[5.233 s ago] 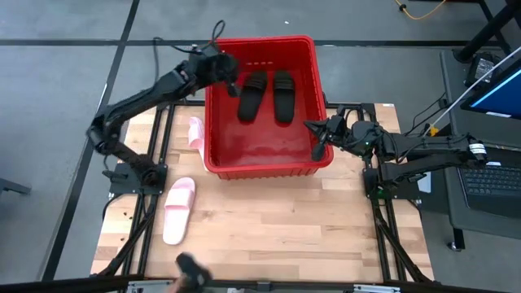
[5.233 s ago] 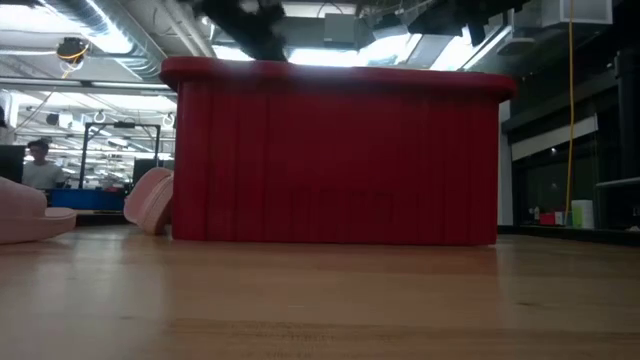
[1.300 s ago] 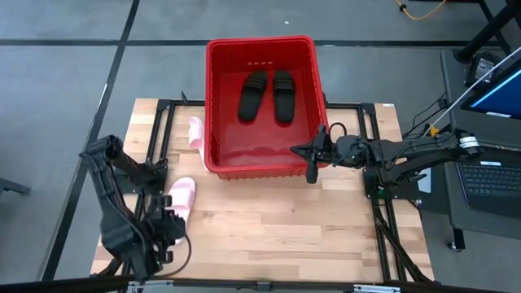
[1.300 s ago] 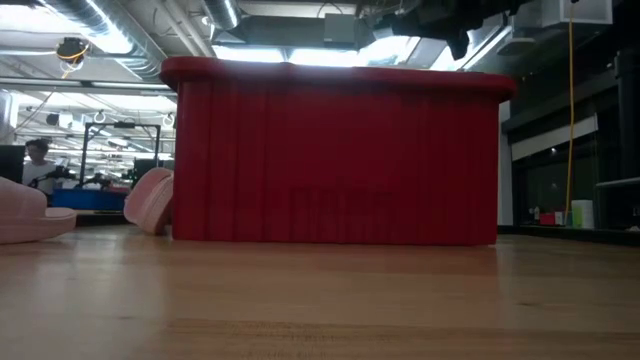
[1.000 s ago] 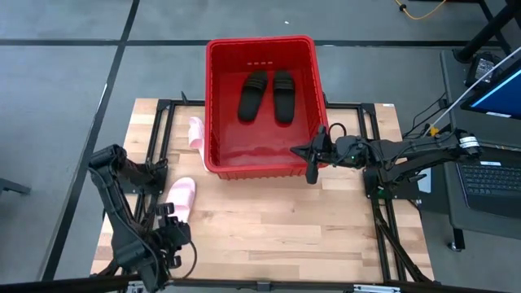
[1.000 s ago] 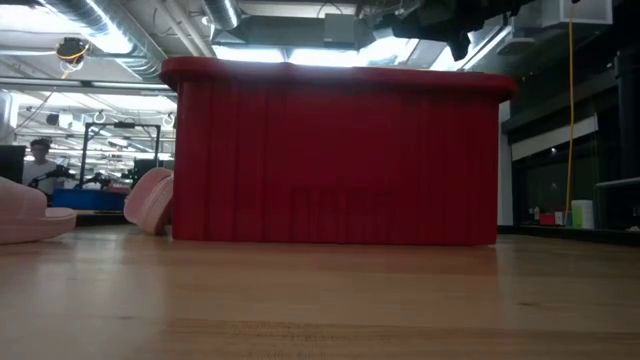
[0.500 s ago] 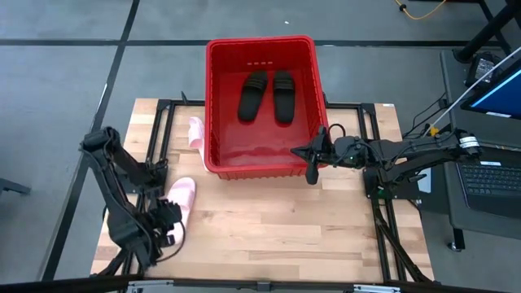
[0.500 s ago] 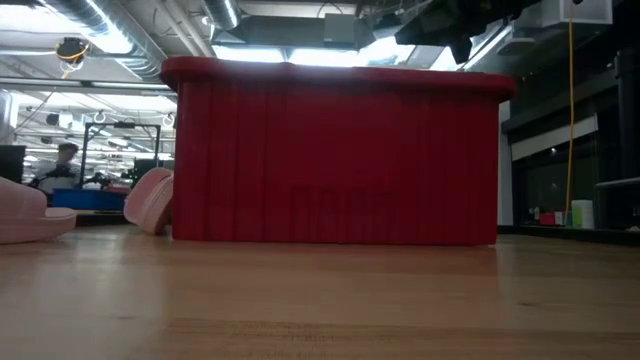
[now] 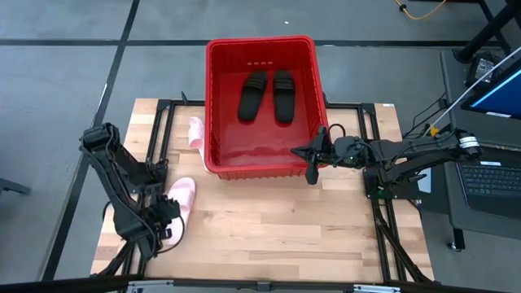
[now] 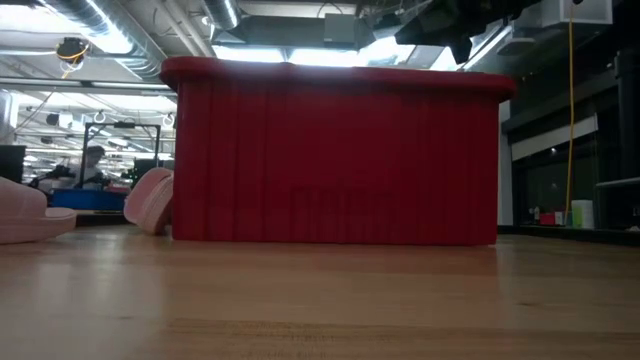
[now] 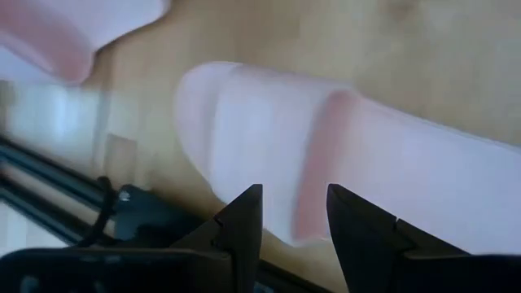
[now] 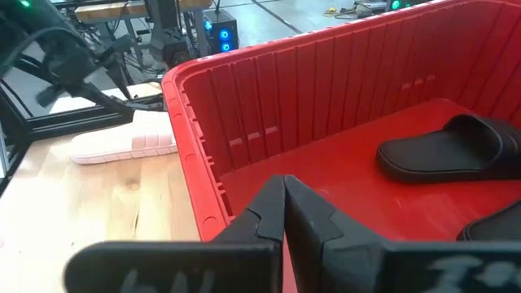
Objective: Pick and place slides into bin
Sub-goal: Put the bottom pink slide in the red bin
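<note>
A pale pink slide (image 9: pixel 182 194) lies flat on the table near its left edge. My left gripper (image 9: pixel 167 221) is open above its near half, and in the left wrist view (image 11: pixel 295 213) its fingers straddle the slide's edge (image 11: pixel 269 155). A second pink slide (image 9: pixel 195 132) leans on its side against the red bin's left wall (image 9: pixel 210 114). Two black slides (image 9: pixel 252 94) (image 9: pixel 282 94) lie on the bin's floor. My right gripper (image 9: pixel 310 166) is shut and empty over the bin's near right corner (image 12: pixel 285 199). My left gripper's open fingers (image 11: pixel 244 213) point down over the flat pink slide's edge (image 11: pixel 281 203). Whether they touch it, I cannot tell.
The bin (image 10: pixel 330 150) stands at the table's far middle and rises well above the table top. Black frame rails (image 9: pixel 155 122) run along the table's left and right sides. Bare wood (image 9: pixel 277 220) lies in front of the bin. A person shows far off in the room (image 10: pixel 92 160).
My left arm has come down from the bin's far side toward the table's near edge. Its gripper has gone from high over the bin's far left part to over the flat pink slide's near half. The slide has stayed where it was.
</note>
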{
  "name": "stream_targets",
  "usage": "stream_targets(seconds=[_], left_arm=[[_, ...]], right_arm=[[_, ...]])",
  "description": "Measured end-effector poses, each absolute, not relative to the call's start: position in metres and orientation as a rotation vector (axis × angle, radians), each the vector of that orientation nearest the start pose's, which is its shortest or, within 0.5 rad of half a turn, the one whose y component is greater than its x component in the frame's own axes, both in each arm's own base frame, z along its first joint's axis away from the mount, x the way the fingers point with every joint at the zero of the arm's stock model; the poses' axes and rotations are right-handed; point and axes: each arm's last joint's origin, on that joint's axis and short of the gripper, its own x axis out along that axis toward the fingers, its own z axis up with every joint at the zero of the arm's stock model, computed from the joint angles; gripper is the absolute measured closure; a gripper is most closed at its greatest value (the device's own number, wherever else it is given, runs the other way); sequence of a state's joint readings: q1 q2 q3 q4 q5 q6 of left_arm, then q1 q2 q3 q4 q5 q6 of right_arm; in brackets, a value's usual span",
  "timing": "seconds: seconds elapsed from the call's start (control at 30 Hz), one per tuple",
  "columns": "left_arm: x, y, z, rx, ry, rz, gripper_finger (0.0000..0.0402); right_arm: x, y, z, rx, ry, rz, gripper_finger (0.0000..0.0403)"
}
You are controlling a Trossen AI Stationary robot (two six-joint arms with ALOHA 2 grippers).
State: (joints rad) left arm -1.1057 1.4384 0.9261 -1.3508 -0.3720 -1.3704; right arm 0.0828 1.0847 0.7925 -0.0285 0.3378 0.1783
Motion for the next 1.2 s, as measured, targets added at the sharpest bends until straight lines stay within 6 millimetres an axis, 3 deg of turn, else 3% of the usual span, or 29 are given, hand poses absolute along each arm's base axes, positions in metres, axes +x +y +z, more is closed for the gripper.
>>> stream_targets(seconds=[0.4, 0.83, 1.2], left_arm=[[0.099, -0.173, 0.186, 0.150, 1.268, 0.399, 0.0270], [0.105, -0.160, 0.179, 0.175, 1.235, 0.471, 0.0271], [0.108, -0.159, 0.179, 0.163, 1.239, 0.486, 0.0316]], right_arm=[[0.239, 0.010, 0.294, 0.132, 0.287, -0.284, 0.0392], [0.239, 0.010, 0.294, 0.139, 0.286, -0.285, 0.0392], [0.239, 0.010, 0.294, 0.138, 0.286, -0.285, 0.0392]])
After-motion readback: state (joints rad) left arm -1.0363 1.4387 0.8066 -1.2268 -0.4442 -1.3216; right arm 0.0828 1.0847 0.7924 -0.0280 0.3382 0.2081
